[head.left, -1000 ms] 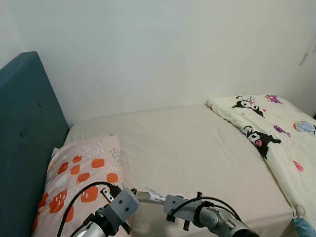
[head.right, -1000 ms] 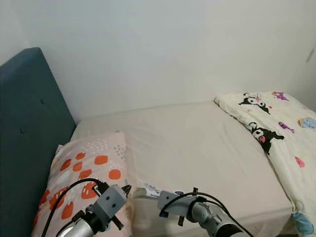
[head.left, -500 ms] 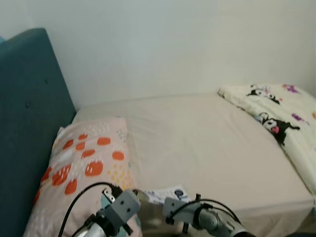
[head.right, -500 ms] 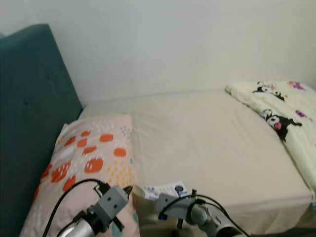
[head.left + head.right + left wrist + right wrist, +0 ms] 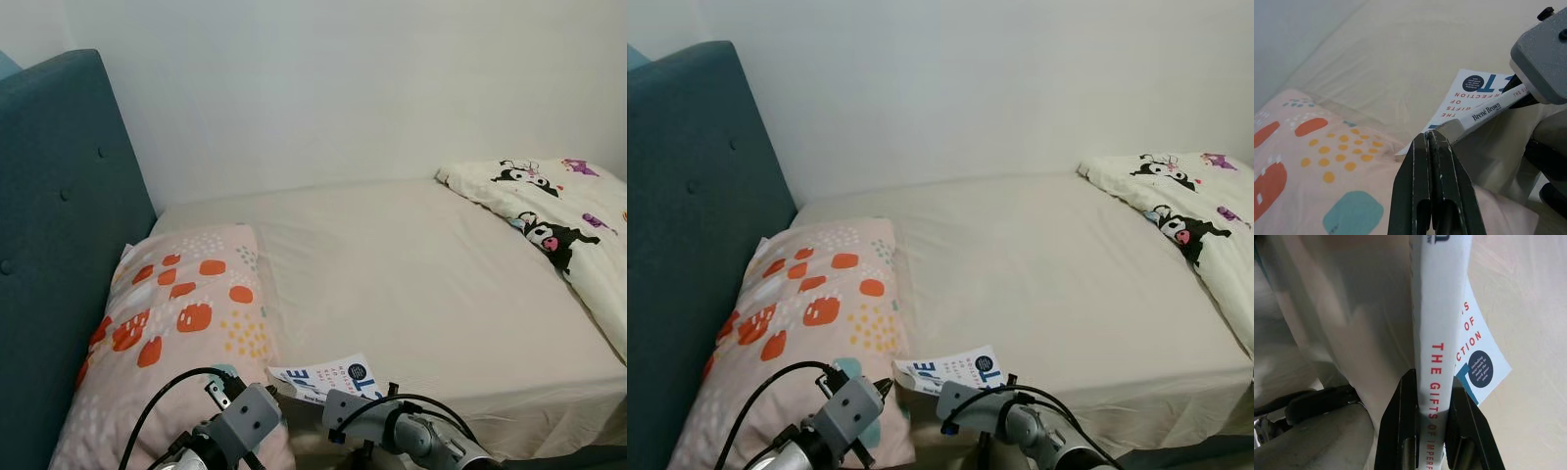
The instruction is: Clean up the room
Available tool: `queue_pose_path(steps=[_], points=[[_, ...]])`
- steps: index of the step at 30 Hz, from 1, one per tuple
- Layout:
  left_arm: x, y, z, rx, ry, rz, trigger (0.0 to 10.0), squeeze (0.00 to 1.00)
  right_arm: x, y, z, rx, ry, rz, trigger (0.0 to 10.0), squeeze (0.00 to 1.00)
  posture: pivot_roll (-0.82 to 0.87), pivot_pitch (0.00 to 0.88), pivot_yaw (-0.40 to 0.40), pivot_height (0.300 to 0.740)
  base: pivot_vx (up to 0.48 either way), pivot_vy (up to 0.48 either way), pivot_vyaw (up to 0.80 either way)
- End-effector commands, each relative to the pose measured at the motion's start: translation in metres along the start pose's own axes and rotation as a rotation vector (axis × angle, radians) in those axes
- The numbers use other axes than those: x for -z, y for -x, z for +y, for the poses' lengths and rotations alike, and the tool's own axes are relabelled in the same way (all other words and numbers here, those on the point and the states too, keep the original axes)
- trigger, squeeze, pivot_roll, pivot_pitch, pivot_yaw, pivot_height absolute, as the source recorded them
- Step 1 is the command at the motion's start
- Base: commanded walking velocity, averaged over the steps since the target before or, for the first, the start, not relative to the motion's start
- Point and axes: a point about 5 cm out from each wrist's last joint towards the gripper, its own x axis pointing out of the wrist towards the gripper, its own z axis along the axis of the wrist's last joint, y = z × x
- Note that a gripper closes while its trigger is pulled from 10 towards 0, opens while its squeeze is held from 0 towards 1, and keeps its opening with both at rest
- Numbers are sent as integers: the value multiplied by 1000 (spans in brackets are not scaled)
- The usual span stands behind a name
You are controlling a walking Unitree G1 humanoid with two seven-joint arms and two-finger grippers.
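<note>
A white book (image 5: 329, 376) with blue and red lettering lies at the bed's near edge, beside the pillow (image 5: 176, 323). My right gripper (image 5: 1432, 382) is shut on the book's spine (image 5: 1437, 333), one black finger (image 5: 1398, 421) on each side. The cover (image 5: 1469, 95) fans out over the sheet. My left gripper (image 5: 1430, 137) is shut, its tips right at the book's near corner, above the pillow's edge. I cannot tell whether it pinches that corner.
The beige mattress (image 5: 411, 264) stretches ahead with a cartoon-print blanket (image 5: 568, 230) bunched at the right. A teal padded headboard (image 5: 59, 215) stands at the left, a white wall behind. The pink pillow with orange spots lies against the headboard.
The whole picture has shifted as the camera moved. The book stays in my right gripper, and more of its cover now shows on the sheet beside the pillow.
</note>
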Motion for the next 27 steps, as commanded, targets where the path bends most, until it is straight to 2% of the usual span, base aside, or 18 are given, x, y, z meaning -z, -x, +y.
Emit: queue_pose_path(steps=[1, 3, 27], points=[[2, 2, 2, 16, -8, 15, 10000, 0, -11, -2, -4, 22, -39, -61, 10000, 0, -56, 0, -9, 616, 0, 0, 0], [2, 2, 2, 16, -10, 15, 10000, 0, -13, -2, -6, 34, -61, -75, 10000, 0, -56, 0, -9, 626, 0, 0, 0], [4, -2, 6, 18, -2, 40, 10000, 0, -17, -2, -11, 55, -57, -95, 10000, 0, -58, 0, 0, 736, 0, 0, 0]])
